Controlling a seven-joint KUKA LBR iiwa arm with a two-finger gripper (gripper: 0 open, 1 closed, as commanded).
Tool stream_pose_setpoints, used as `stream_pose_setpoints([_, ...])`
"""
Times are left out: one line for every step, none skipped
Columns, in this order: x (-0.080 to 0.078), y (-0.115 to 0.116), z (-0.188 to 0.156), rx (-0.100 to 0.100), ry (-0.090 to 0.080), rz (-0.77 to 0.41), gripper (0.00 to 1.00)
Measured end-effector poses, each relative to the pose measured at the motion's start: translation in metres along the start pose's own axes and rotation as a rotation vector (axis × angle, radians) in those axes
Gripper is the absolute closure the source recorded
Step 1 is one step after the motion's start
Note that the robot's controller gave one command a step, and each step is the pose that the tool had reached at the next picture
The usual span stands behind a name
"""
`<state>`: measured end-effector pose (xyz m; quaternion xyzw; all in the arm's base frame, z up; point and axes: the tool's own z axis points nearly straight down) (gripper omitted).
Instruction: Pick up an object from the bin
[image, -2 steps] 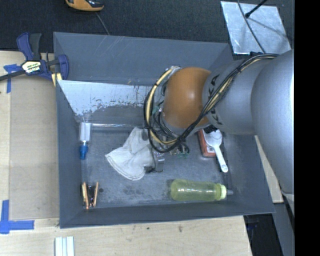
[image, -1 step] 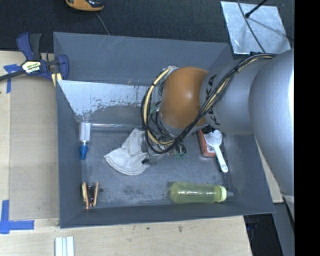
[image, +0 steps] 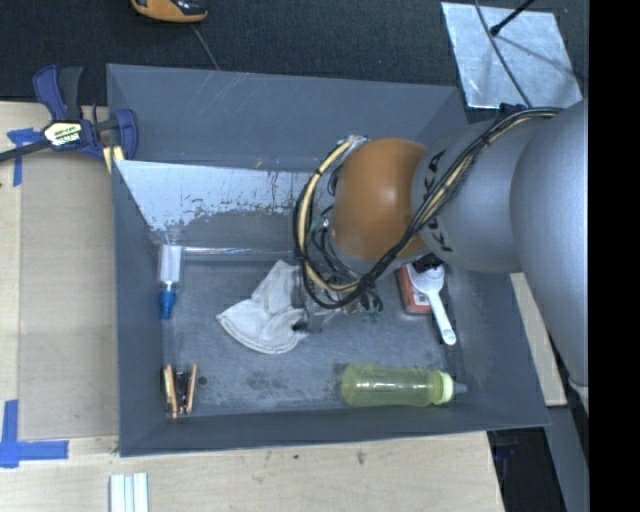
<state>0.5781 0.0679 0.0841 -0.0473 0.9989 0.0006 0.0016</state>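
Camera view looks down into a grey metal bin. Against its left wall lies a small clear plastic tube with a blue tip, and a copper-coloured metal clip sits in the lower-left corner. At the middle of the floor lies a crumpled white cloth, bunched into soft folds with a rounded lobe toward the lower left. It is the thing nearest the end effector, which is down at the cloth's right edge beneath the arm's orange cover. Whether it touches the fabric, and whether it is released or clenched, I cannot tell, since cables and the cover hide it. The cloth looks light, limp and unbreakable. It should give under pressure and drape when lifted, so a raised fold near its right side seems the best place to pinch. A flat edge would likely slip away. Further right, a translucent yellow-green plastic bottle lies on its side along the lower wall. A small reddish-brown box and a white plastic spoon rest just beside each other under the arm.
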Motion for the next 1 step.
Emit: stream_pose_setpoints([-0.0012, -0.0015, -0.1276, 0.001, 0.001, -0.006, 1.0])
